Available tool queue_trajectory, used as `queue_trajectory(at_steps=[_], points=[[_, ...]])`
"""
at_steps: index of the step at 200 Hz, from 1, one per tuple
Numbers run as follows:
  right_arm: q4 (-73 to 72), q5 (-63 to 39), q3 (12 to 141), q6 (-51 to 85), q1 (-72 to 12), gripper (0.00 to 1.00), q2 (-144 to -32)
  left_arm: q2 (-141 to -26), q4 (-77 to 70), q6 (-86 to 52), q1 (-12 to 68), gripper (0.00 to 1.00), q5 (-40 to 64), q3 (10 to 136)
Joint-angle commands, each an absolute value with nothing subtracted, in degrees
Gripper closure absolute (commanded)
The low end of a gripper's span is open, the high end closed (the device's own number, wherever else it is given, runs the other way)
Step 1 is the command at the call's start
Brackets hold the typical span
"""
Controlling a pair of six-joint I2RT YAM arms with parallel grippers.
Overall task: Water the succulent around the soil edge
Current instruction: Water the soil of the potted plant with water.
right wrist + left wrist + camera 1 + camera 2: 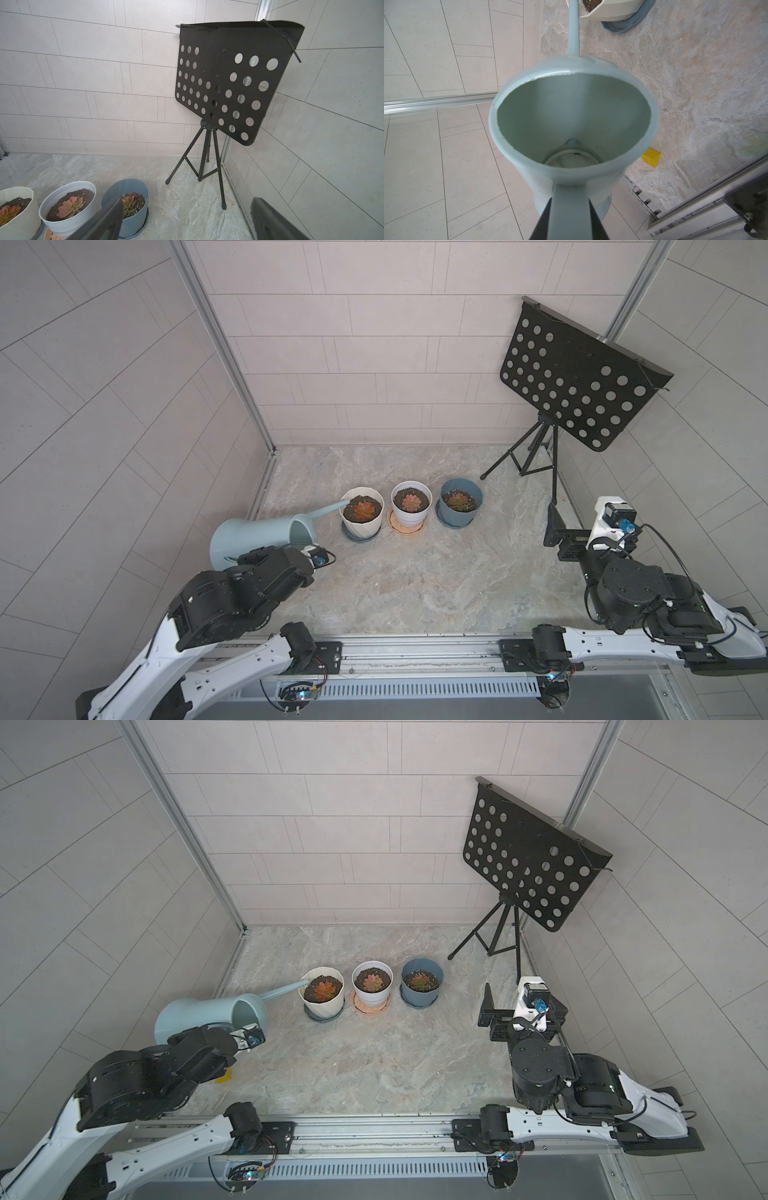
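Left claw (570, 224) on tipped pale-blue can (249, 533)

Illumination is bright, even and diffuse. In both top views the cream pot (361, 526) casts only a faint, soft shadow on the worktop (415, 580), and the wall tile (83, 406) lines bow toward the 9 and 3 o'clock edges. In the left wrist view the watering can (571, 116) rim carries a thin highlight and the worktop looks smeared. In the right wrist view the right hand (187, 207) fingers (104, 220) are out of focus.

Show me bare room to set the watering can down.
Widest bare patch: between the pot row and the front rail. Also behind the pots, to the back wall. Crowded: spout at the cream pot; music stand legs by the blue pot.
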State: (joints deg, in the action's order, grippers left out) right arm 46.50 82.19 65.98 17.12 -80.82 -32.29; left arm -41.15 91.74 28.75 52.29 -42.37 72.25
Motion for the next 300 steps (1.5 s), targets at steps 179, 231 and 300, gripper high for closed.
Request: queue_trajectory(at_steps=[179, 231, 300], points=[[46.49, 82.81, 64.32, 13.93, -80.59, 0.0, -27.44, -39.3, 97.39, 36.88, 55.85, 1.0, -51.2, 69.37], [46.41, 83.06, 63.64, 14.06, -80.58, 0.0, -26.87, -39.26, 96.5, 38.32, 56.64, 1.0, -47.99, 71.71], [46.42, 83.15, 64.24, 13.99, -80.56, 0.0, -27.46, -37.2, 97.98, 37.22, 57.35, 1.0, -43.19, 73.1]])
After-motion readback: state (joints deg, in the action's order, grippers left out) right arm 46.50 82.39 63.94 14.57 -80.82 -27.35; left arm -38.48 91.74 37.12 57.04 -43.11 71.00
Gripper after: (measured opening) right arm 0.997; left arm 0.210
